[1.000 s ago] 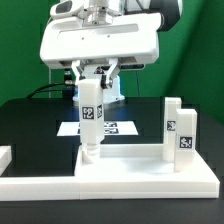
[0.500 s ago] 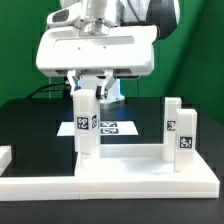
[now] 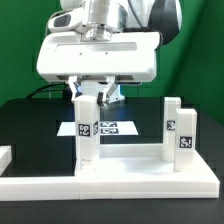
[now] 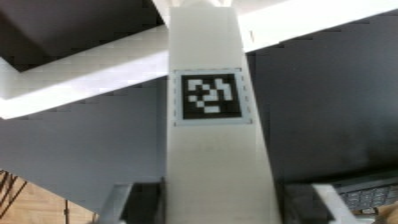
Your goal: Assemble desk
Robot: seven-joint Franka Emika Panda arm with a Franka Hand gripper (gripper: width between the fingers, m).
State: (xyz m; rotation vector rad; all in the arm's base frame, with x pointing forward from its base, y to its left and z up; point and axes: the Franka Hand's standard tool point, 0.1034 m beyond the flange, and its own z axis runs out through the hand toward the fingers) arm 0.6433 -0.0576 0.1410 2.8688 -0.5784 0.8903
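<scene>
My gripper (image 3: 88,98) is shut on a white square leg (image 3: 87,128) and holds it upright by its upper end. The leg's foot meets the left end of the desk top (image 3: 130,158), a low white slab lying flat. A black-and-white tag faces forward on the leg. Two more legs (image 3: 172,124) (image 3: 186,134) stand upright at the top's right end. In the wrist view the held leg (image 4: 214,100) runs down the middle between the fingers (image 4: 121,202) of my gripper (image 4: 222,206), with the desk top (image 4: 71,88) at its foot.
A long white border bar (image 3: 110,184) lies along the front of the desk top. The marker board (image 3: 112,127) lies flat on the black table behind the held leg. A small white piece (image 3: 5,155) shows at the exterior view's left edge.
The wrist has come down with the leg in its grip, and the leg's tag still faces forward. The leg's narrow foot, visible before, has sunk against the desk top.
</scene>
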